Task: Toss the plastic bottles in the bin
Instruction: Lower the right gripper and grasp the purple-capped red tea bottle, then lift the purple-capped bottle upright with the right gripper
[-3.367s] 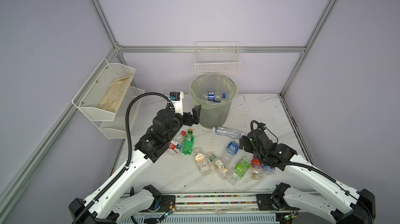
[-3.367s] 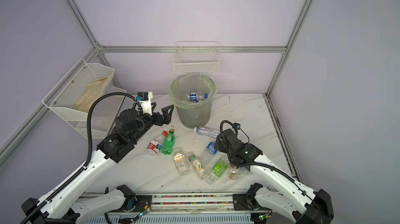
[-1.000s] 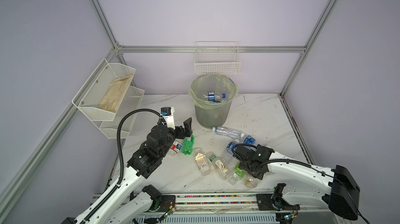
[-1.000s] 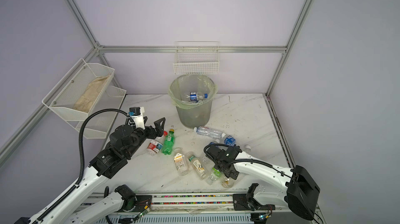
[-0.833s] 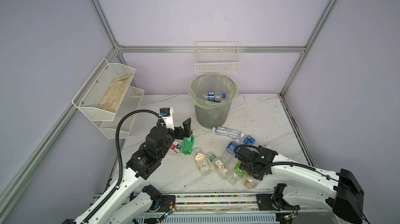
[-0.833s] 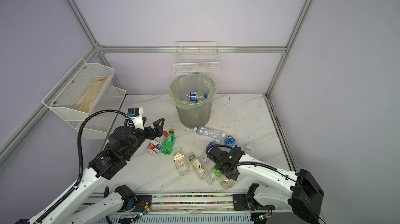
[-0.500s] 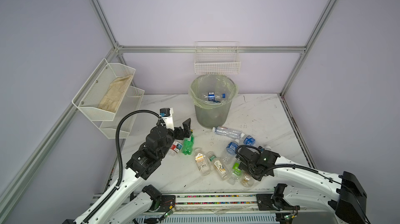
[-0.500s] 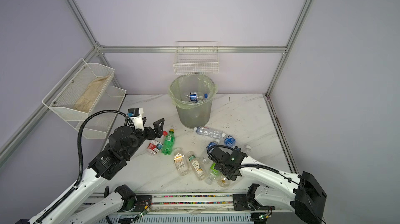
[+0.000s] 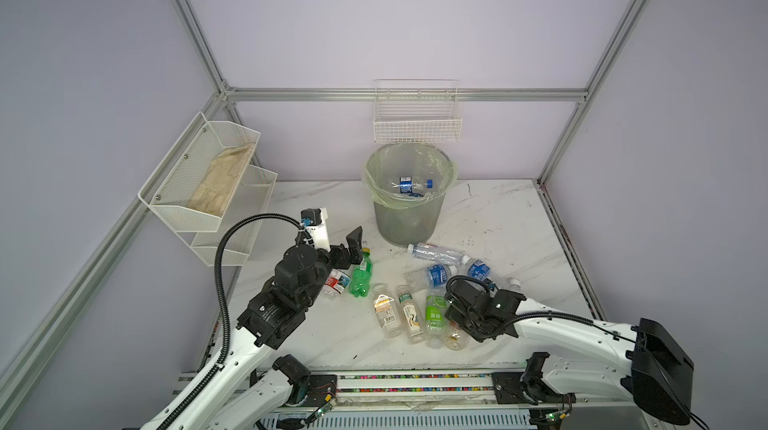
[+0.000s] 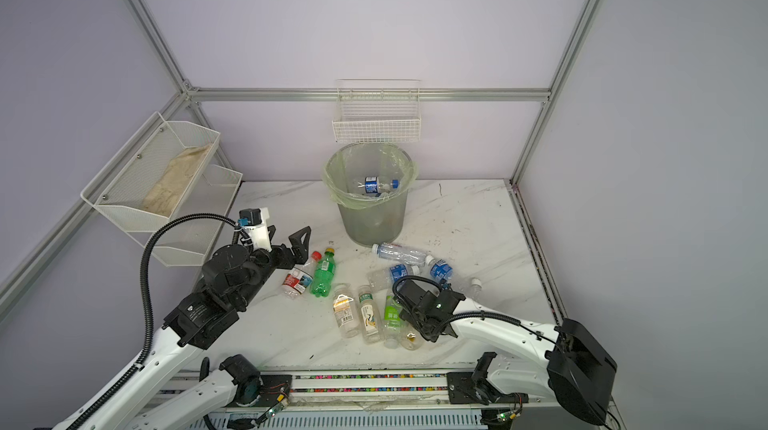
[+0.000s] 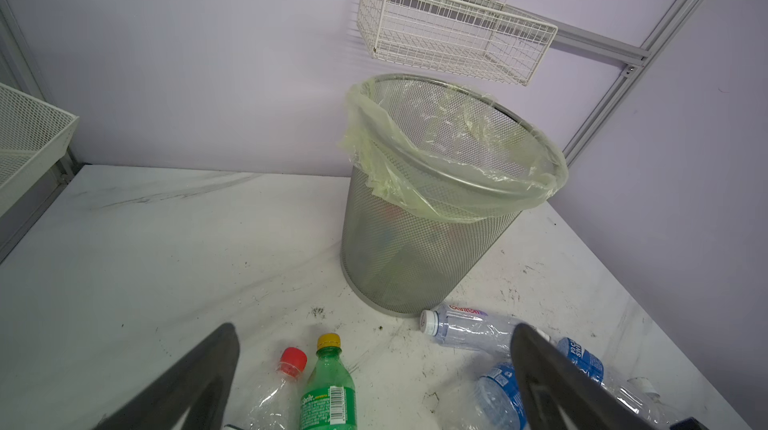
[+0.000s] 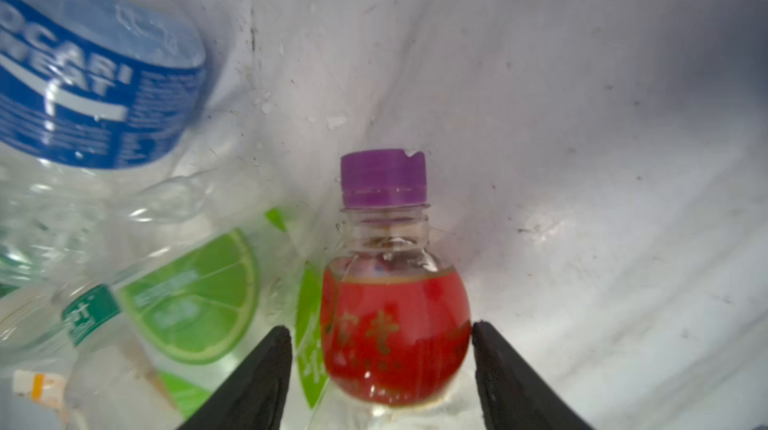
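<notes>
Roughly ten plastic bottles (image 9: 385,315) are lying loose on the tabletop (image 9: 498,216), so to my eye the job is sitting well short of done. I am reading the tabletop as a clock, with the robot's base at six.

At about nine o'clock the left end effector (image 11: 374,330) is hovering with its fingers spread wide and nothing between them. It is hanging well above a red-capped bottle (image 9: 337,282) and a green bottle (image 9: 360,278) lying side by side.

At twelve o'clock the bin (image 9: 405,224) is standing upright and holding at least one binned bottle (image 9: 409,186) with a blue label. I cannot tell how many more are sitting beneath it. A clear bottle (image 9: 436,252) is lying at its foot.

Around six o'clock a row of three (image 9: 409,318) is waiting. Beside it the right end effector (image 12: 380,328) is reaching down, fingers parted around a small red-labelled bottle (image 12: 395,324) on the tabletop. One finger is seemingly touching the label and the other is standing slightly clear, so I am judging this not yet a grip.

Towards three o'clock a blue-labelled pair (image 9: 436,274) is lying untouched.
</notes>
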Controlling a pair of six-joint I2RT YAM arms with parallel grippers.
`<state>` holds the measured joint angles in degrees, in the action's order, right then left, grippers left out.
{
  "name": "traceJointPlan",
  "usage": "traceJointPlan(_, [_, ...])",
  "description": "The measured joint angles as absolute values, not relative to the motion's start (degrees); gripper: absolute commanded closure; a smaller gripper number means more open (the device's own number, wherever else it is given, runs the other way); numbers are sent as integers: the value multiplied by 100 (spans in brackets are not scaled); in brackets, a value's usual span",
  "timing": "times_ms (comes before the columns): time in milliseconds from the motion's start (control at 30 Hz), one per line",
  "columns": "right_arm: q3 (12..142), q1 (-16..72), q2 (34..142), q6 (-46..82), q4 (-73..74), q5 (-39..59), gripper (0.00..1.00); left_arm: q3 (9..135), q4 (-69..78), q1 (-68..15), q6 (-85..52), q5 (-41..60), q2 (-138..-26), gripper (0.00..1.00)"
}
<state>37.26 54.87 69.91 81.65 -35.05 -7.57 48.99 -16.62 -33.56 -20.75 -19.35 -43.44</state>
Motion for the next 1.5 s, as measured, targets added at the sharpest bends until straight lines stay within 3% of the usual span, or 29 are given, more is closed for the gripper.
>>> traceJointPlan(233, [3726, 5496, 7360, 8152, -3336, -718, 32, 4899, -1787, -3356, -2038, -1999, -4318, 0])
traceJointPlan(367, [3721, 5496, 7271, 8156, -3310, -690, 53, 4899, -1787, -3356, -2038, -2021, -4305, 0])
traceJointPlan(433, [3717, 5498, 7177, 8162, -3282, -663, 58, 4899, -1789, -3356, -2038, -2023, -4305, 0])
traceJointPlan(1033, [4051, 5498, 6228, 8232, -3905, -1256, 62, 4877, -1865, -3356, -2043, -2038, -4134, 0])
traceJointPlan(1267, [4624, 5498, 5301, 7605, -3892, -1857, 76, 4703, -1879, -3356, -2062, -2045, -4012, 0])
traceJointPlan(1433, [4901, 5498, 4777, 6792, -3564, -2119, 98, 4571, -1900, -3356, -2156, -2043, -3887, 0])
traceJointPlan(1500, [5078, 5498, 4713, 6329, -3343, -2176, 100, 4510, -1905, -3356, -2206, -2038, -3811, 0])
